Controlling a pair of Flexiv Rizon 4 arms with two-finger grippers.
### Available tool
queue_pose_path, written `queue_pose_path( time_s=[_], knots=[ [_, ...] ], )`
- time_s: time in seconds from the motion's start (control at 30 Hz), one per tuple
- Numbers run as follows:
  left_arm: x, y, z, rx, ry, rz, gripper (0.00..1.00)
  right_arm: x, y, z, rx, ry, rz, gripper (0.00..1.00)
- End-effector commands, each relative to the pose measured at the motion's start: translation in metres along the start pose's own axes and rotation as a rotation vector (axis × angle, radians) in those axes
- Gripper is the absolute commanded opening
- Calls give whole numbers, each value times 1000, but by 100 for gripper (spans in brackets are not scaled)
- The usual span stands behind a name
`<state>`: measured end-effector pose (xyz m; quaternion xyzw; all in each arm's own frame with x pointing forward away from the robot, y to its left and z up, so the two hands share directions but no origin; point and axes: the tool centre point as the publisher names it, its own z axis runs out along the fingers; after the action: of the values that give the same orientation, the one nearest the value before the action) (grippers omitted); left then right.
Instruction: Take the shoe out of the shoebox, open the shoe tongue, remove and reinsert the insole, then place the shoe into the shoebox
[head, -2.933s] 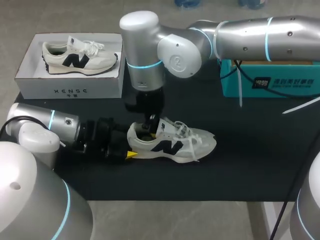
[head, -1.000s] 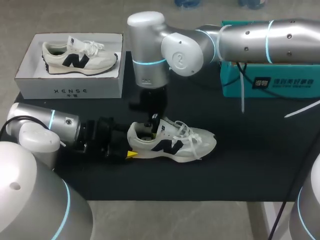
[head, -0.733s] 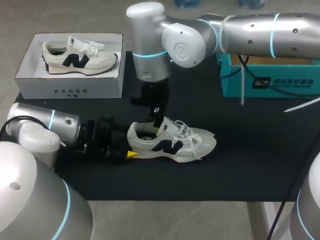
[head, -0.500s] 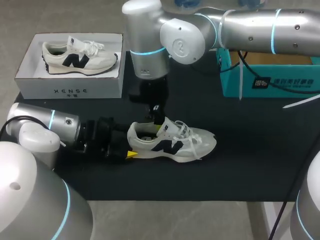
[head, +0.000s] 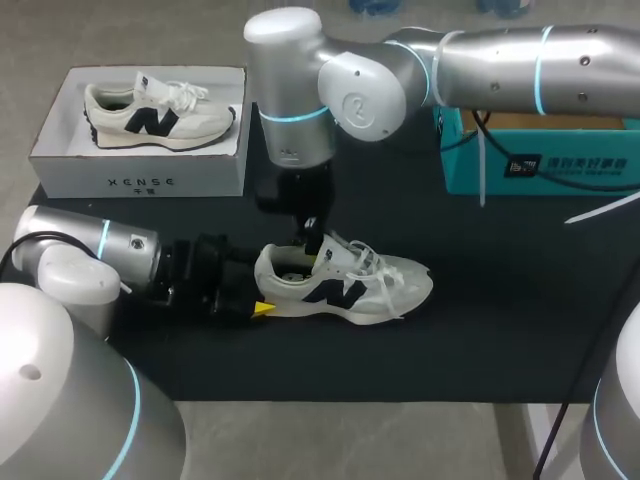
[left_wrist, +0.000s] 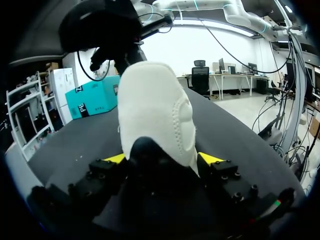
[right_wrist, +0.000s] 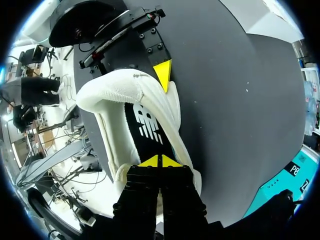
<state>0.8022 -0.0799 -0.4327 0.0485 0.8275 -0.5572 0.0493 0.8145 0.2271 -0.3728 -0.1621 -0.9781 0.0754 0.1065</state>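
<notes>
Starting on the left: the open white cardboard shoebox (head: 60, 160) sits at the back-left corner of the black table mat (head: 500, 320), with one white-and-black sneaker (head: 160, 112) lying inside it. In front of that, the left gripper (head: 262, 308) comes in low and is clamped on the heel of the second white mesh sneaker (head: 345, 283) — its yellow fingertips (left_wrist: 210, 158) press against both sides. That sneaker is out of the box, sitting on the mat with its toe pointing right and its black insole (right_wrist: 147, 125) showing inside. The right gripper (right_wrist: 161, 161) hangs just over the opening by the tongue, tips pinched together — can't tell if anything thin is caught between them. Far right there's a teal cardboard box (head: 540, 165).
</notes>
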Motion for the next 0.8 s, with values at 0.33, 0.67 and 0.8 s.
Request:
queue_pose_path(
  time_s=[0.33, 0.67, 0.8],
  knots=[
    [0, 3, 4, -2, -1, 1, 0, -7, 7, 9, -1, 23, -7, 0],
    [0, 3, 4, -2, -1, 1, 0, -5, 11, 17, -12, 39, -13, 37],
    [0, 3, 4, -2, -1, 1, 0, -5, 11, 17, -12, 37, -12, 38]
  ],
)
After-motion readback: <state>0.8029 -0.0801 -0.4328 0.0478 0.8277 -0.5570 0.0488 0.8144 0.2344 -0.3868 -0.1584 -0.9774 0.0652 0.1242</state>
